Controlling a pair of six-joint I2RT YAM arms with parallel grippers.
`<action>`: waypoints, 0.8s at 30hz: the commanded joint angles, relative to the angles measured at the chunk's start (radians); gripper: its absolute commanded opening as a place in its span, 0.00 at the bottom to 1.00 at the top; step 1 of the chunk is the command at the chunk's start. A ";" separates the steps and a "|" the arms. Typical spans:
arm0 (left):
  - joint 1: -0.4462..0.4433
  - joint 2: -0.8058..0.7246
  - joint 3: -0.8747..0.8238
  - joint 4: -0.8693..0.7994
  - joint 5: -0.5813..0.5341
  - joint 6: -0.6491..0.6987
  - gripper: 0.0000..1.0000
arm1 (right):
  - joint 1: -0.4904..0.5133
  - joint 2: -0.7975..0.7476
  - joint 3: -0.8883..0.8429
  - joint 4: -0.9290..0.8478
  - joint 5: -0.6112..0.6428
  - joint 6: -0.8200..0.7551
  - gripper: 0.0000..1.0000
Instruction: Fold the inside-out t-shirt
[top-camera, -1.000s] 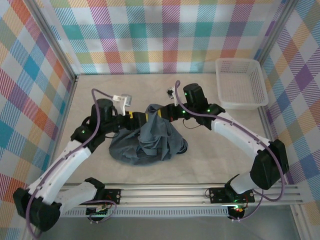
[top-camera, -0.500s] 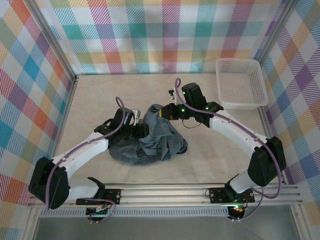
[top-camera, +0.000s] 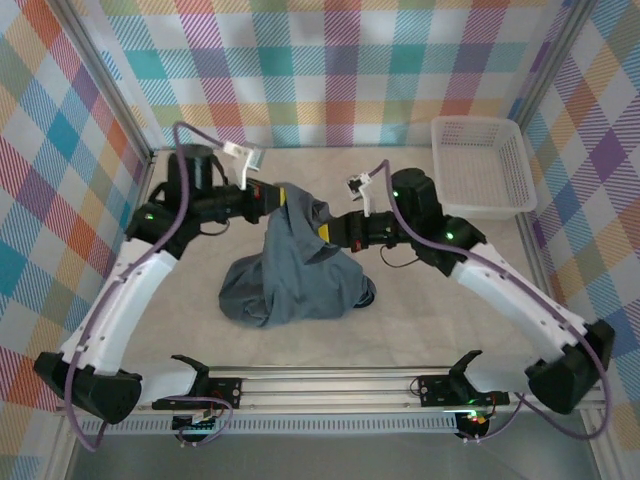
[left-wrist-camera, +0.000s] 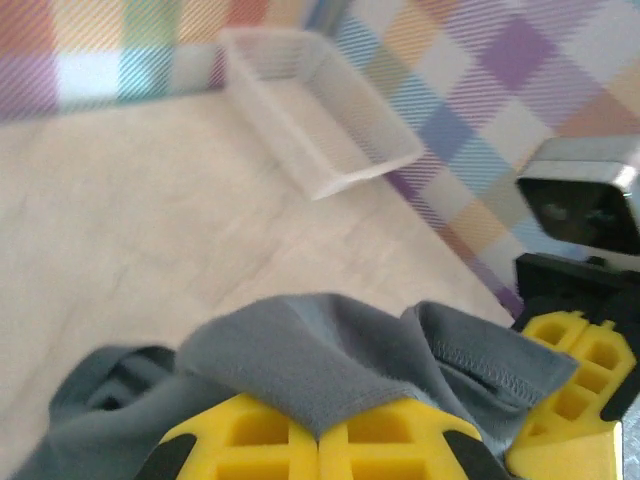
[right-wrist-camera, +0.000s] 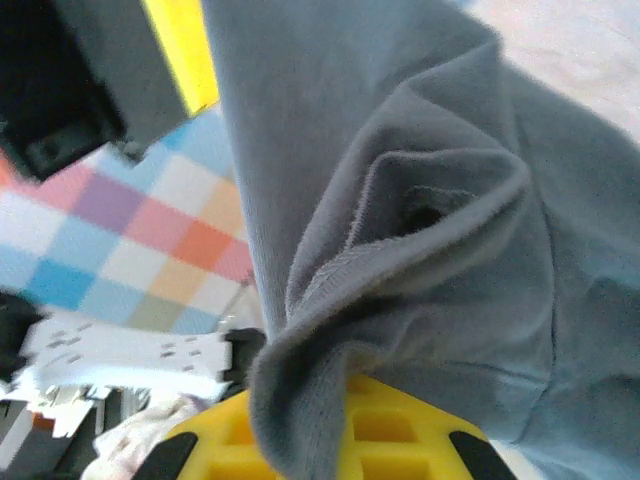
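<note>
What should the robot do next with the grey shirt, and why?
Probably draw the two grippers apart sideways. The left gripper and right gripper are both shut on the t-shirt, close together, so it hangs bunched with its bottom heaped on the table. Spreading should open it flat.

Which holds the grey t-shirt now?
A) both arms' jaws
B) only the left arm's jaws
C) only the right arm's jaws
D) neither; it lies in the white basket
A: the left gripper and right gripper each have their jaws shut on a fold of the t-shirt, as both wrist views show.
</note>
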 joint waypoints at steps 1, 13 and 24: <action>-0.006 0.032 0.150 -0.315 0.114 0.229 0.00 | 0.022 -0.071 -0.030 0.110 0.029 0.067 0.00; -0.008 0.463 -0.120 -0.116 0.068 0.256 0.00 | -0.048 0.162 -0.281 -0.146 0.508 0.149 0.05; -0.030 0.467 -0.163 -0.002 -0.123 0.098 0.52 | -0.163 0.158 -0.246 -0.228 0.527 0.060 0.49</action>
